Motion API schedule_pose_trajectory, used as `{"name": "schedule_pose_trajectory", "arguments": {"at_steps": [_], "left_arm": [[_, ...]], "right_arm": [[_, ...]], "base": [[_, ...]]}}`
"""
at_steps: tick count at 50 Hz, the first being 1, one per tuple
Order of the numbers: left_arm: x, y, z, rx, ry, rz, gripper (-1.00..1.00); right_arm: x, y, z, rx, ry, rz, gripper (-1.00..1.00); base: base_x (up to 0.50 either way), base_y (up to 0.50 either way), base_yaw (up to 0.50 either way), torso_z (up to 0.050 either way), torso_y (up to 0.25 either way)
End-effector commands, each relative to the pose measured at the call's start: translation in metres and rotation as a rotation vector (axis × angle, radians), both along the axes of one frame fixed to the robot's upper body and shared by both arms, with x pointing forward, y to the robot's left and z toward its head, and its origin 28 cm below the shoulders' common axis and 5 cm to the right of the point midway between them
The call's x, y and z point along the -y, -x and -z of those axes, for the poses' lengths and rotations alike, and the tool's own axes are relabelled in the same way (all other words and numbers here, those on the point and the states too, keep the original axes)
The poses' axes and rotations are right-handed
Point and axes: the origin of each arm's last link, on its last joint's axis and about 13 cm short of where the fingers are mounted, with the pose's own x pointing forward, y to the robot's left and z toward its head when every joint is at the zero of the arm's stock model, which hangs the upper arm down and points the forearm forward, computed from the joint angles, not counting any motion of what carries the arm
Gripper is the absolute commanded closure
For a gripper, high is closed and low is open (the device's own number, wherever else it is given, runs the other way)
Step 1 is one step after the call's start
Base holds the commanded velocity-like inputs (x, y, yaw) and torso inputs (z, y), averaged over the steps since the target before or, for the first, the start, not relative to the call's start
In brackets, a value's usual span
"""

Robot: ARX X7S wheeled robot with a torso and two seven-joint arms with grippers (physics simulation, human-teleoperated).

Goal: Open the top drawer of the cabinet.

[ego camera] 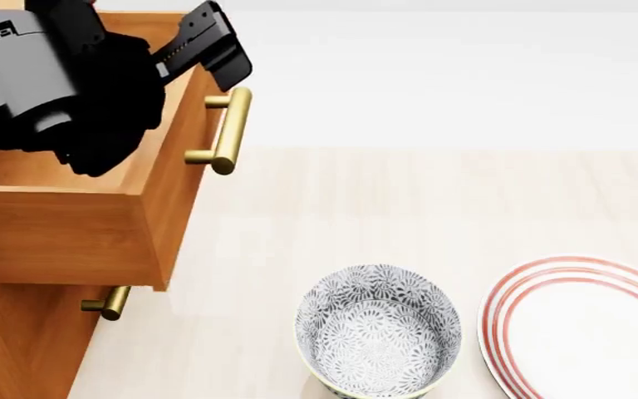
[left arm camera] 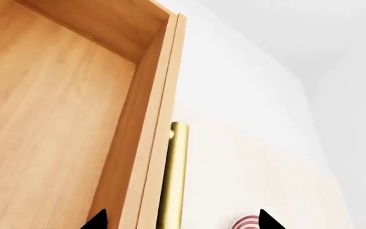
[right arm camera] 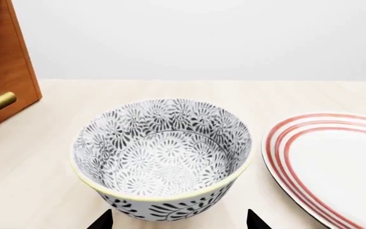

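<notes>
The left pincer (left arm camera: 179, 220), black-tipped and spread wide, straddles the brass bar handle (left arm camera: 173, 176) of the top drawer (left arm camera: 62, 119), an orange-brown wooden box already drawn well out from the tall wood-grain cabinet (ego camera: 14, 349) at the far left of the pale tabletop (ego camera: 408, 199). In the left wrist view one fingertip (left arm camera: 97, 220) sits on the drawer's inner side and the other out past the handle; neither visibly presses the bar, so the pincer appears to be holding nothing. From the head camera the dark arm looms over the drawer's open cavity, its gripper (ego camera: 203, 41) poised at the front panel just above the handle. The drawer's bare interior lies exposed, and its front stands clearly forward of the lower drawer, whose matching brass handle (ego camera: 106, 302) pokes out beneath.

The task looks essentially done: the drawer is open. What remains, at most, is a final bit of travel, if the drawer has any left, and pulling the arm clear; the pictures cannot show how much rail is left.

The right pincer (right arm camera: 178, 220), also open and empty, hovers just before a grey-and-white floral patterned ceramic bowl (right arm camera: 160, 157) in the near middle of the table. To the bowl's right lies a white plate with red rings (right arm camera: 335, 162), close beside it but apart.
</notes>
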Motion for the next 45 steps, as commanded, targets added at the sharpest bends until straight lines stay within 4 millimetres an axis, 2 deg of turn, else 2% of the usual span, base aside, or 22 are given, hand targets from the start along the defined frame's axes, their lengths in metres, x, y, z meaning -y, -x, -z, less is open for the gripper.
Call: {"name": "schedule_pose_trajectory", "arguments": {"at_steps": [1,36,45], "left_arm": [[0.019,0.007,-0.004,0.023,0.066,0.104,-1.0],[0.059,0.016,-0.004,0.039,0.056,0.229,-1.0],[0.069,0.023,-0.009,0.066,0.057,0.28,-1.0]], "right_arm": [[-0.001,-0.002,-0.002,0.016,-0.002,-0.005,-1.0],[0.001,0.0,-0.004,0.029,0.005,-0.025,-1.0],[0.001,0.0,-0.005,0.029,0.002,-0.019,-1.0]], "base": [[0.0,0.0,0.0,0.0,0.0],[0.0,0.0,0.0,0.0,0.0],[0.0,0.0,0.0,0.0,0.0]]}}
